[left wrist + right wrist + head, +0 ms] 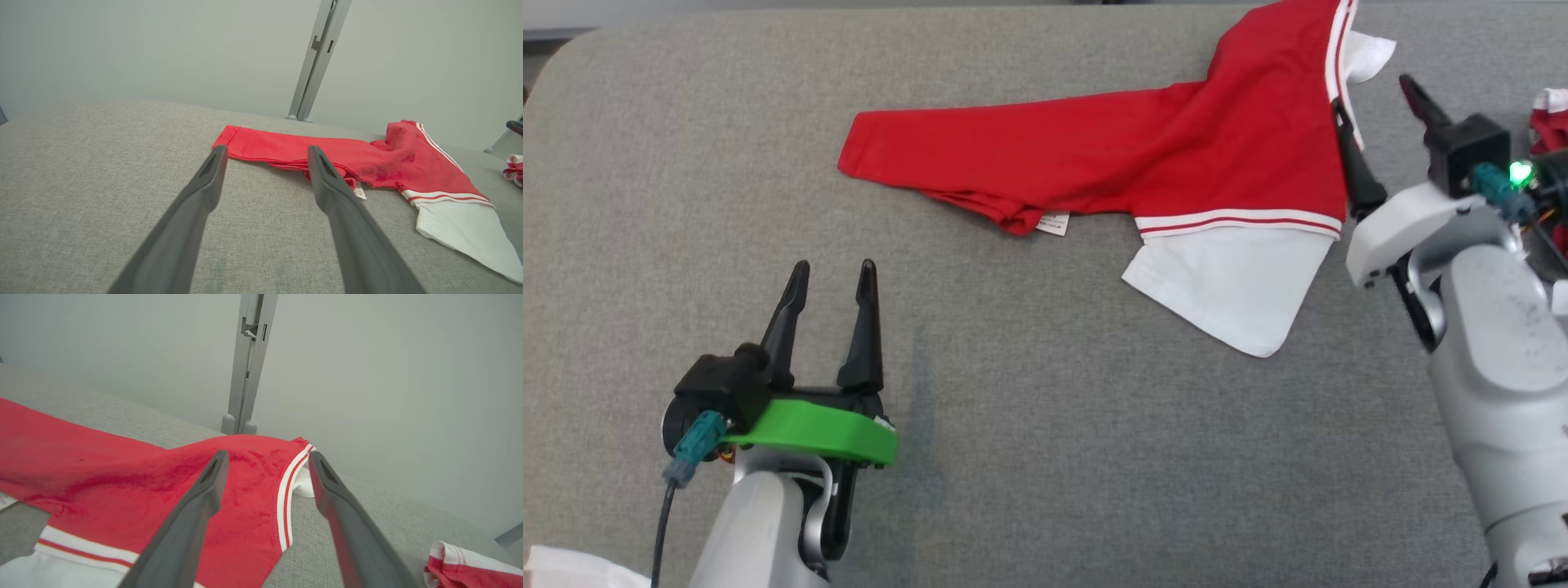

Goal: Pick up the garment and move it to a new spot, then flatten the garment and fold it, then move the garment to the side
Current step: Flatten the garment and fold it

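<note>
- You face one plain pale grey wall [163, 49] behind the work area.
- You have one wide surface covered in grey woven fabric [1045, 490], with a rounded far-left corner.
- One grey metal upright post [314, 61] stands against the wall, behind the surface's far edge.
- One red long-sleeved garment with white panels and white stripes [1176, 155] lies on the far right part of the surface, its sleeve stretched out to the left and a white panel pointing towards you.
- You have two grippers. Your left gripper [836, 265] is released, its fingers spread over bare fabric, well apart from the garment. Your right gripper [1372, 91] is also released, its fingers spread at the garment's striped right edge, one finger over the red cloth and nothing clamped.
- One folded piece of red and white clothing sits at the far right, apart from the garment.
- One small white label [1054, 222] sticks out at the garment's near edge.
</note>
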{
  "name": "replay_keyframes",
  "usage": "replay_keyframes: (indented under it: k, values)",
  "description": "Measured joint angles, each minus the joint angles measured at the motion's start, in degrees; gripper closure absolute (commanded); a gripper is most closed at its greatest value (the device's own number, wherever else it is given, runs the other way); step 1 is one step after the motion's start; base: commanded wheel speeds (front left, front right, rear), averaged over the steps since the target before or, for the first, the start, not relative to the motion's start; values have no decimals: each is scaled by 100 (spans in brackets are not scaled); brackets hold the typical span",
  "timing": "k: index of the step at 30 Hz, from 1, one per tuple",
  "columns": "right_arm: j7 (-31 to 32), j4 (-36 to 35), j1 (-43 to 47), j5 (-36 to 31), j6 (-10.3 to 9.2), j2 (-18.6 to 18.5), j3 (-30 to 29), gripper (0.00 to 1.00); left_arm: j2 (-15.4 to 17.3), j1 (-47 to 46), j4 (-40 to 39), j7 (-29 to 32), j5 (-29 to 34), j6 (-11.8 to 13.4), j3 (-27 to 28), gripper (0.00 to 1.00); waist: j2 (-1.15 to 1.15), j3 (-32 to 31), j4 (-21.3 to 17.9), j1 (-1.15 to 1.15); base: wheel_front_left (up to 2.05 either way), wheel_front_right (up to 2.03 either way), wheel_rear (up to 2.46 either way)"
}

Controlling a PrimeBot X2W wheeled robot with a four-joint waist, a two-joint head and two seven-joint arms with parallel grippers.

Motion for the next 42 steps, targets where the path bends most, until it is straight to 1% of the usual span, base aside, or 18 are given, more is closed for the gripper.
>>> replay_keyframes:
  k: [5, 9, 14, 17, 24, 35, 39, 42]
  values:
    - [-1, -600, 955, 155, 0, 464, -331, 0, 15, 277, 194, 0, 7, 0, 221, 0, 0, -335, -219, 0, 0, 0, 0]
    - [-1, -1024, 1741, 253, 0, 726, -479, 0, 8, 499, 293, 0, 8, 0, 325, 0, 0, -614, -355, 0, 0, 0, 0]
    - [-1, -1472, 2560, 350, -1, 812, -521, 0, -22, 778, 361, 1, 2, 0, 361, 0, 0, -929, -464, 0, 0, 0, 0]
    - [-1, -1601, 2947, 698, 0, 828, -361, 0, -41, 984, 322, 0, -29, 0, 428, 0, 0, -1106, -509, 0, 0, 0, 0]
    - [-1, -1751, 3346, 843, -1, 829, -377, 0, -111, 1255, 241, 0, -80, 0, 445, 0, 0, -1333, -549, 0, 0, 0, 0]
    - [-1, -1805, 3450, 989, -1, 831, -268, 0, -134, 1290, 243, 0, -73, 0, 445, 0, 0, -1357, -504, 0, 0, 0, 0]
    - [-1, -1777, 3452, 1060, -1, 831, -177, 0, -136, 1290, 242, 1, -48, 0, 453, 0, 0, -1344, -497, 0, 0, 0, 0]
    - [-1, -1588, 3451, 1111, -1, 831, -83, 0, -138, 1288, 248, 0, -43, 0, 432, 0, 0, -1319, -475, 0, 0, 0, 0]
